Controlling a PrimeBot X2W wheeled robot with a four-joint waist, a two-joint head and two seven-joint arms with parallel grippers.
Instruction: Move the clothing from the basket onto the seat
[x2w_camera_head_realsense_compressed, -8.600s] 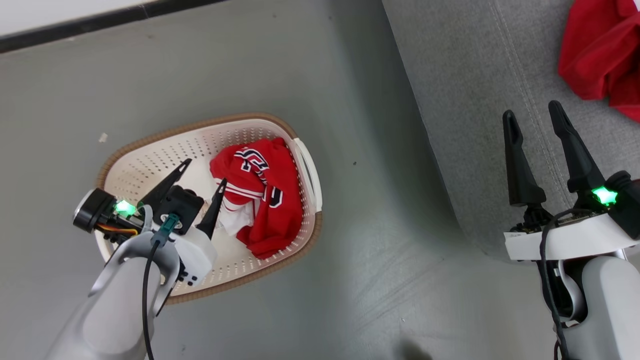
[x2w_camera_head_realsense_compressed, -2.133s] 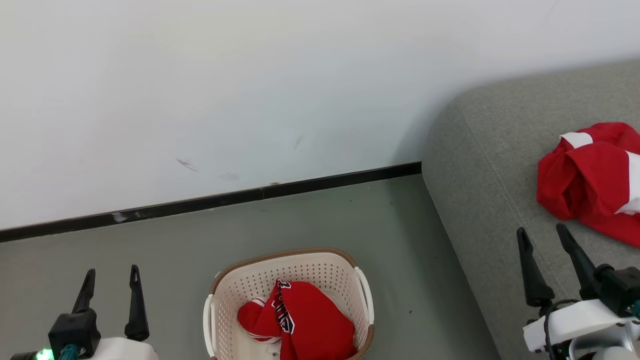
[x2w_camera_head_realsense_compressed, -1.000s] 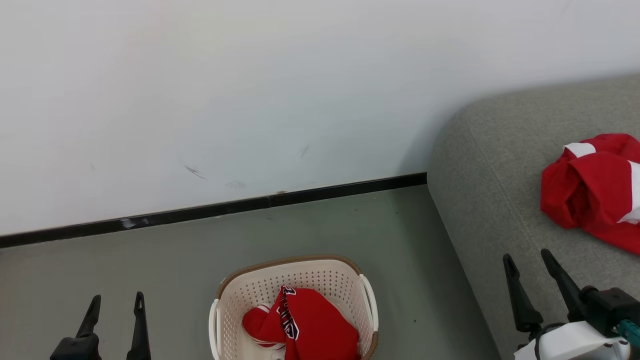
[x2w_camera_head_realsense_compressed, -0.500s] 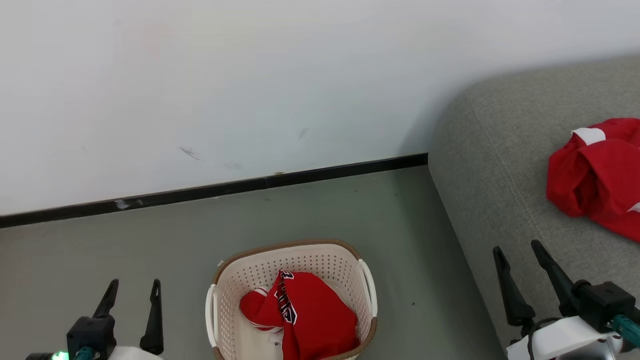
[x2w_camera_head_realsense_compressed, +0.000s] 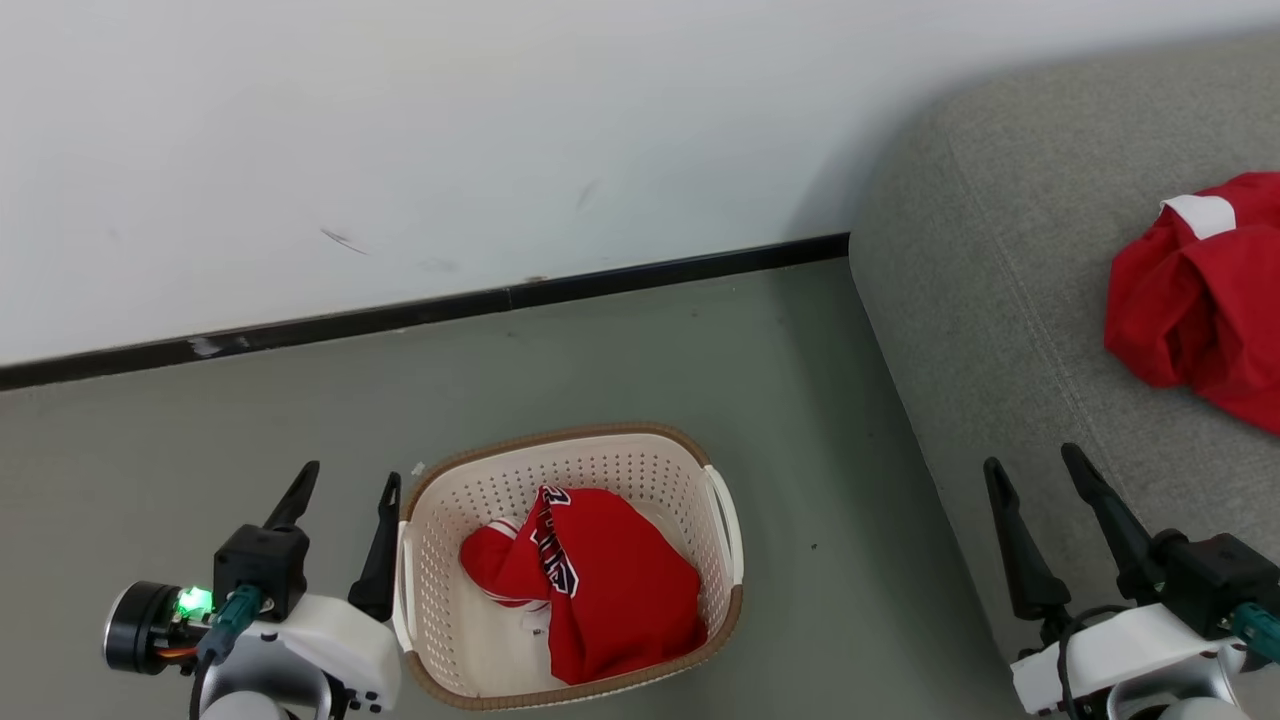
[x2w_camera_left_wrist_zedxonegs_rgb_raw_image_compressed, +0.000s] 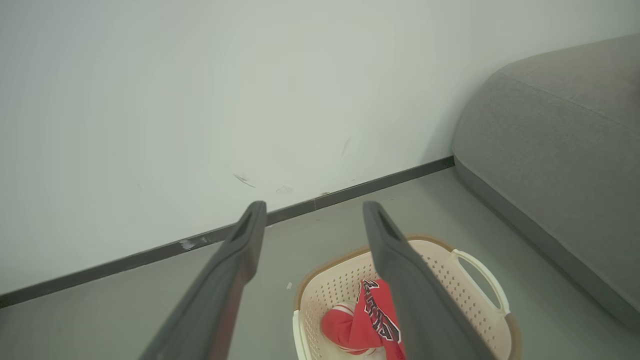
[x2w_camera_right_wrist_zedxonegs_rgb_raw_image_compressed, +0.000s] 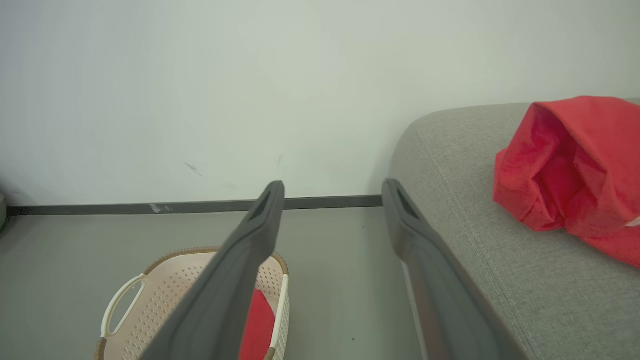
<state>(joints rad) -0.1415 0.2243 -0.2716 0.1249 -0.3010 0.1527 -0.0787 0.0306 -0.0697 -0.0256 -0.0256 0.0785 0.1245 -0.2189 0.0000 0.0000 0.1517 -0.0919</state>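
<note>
Left: the left claw (x2w_camera_head_realsense_compressed: 351, 472) is held high above the grey floor (x2w_camera_head_realsense_compressed: 250, 420), fingers spread apart with nothing between them. A green light (x2w_camera_head_realsense_compressed: 193, 602) glows on its wrist. Its inner finger lines up with the left handle of the basket (x2w_camera_head_realsense_compressed: 545, 436) (as seen from above, not touching it).

Middle: the basket stands on the floor, clear of the black skirting (x2w_camera_head_realsense_compressed: 400, 312) and the white wall (x2w_camera_head_realsense_compressed: 400, 130), and apart from the front edge of the sofa (x2w_camera_head_realsense_compressed: 1000, 300). It is oval and cream, with perforated sides, a brown rim and a white handle on each side. A red garment (x2w_camera_head_realsense_compressed: 610, 590) lies inside, bunched toward the basket's right half, with white stripes and black-and-white lettering on one fold. The pale bottom is bare at the left end. In the left wrist view, the claw's right finger partly covers this garment.

Right: the sofa is grey fabric with a rounded corner against the wall and a seam along the seat. A second red garment (x2w_camera_head_realsense_compressed: 1190, 300) lies crumpled on the seat, back from the front edge, with a white patch at its top. It runs off the view's right side. The right claw (x2w_camera_head_realsense_compressed: 1030, 457) hovers over the sofa's front edge, fingers apart and empty, near that garment but not touching it.
</note>
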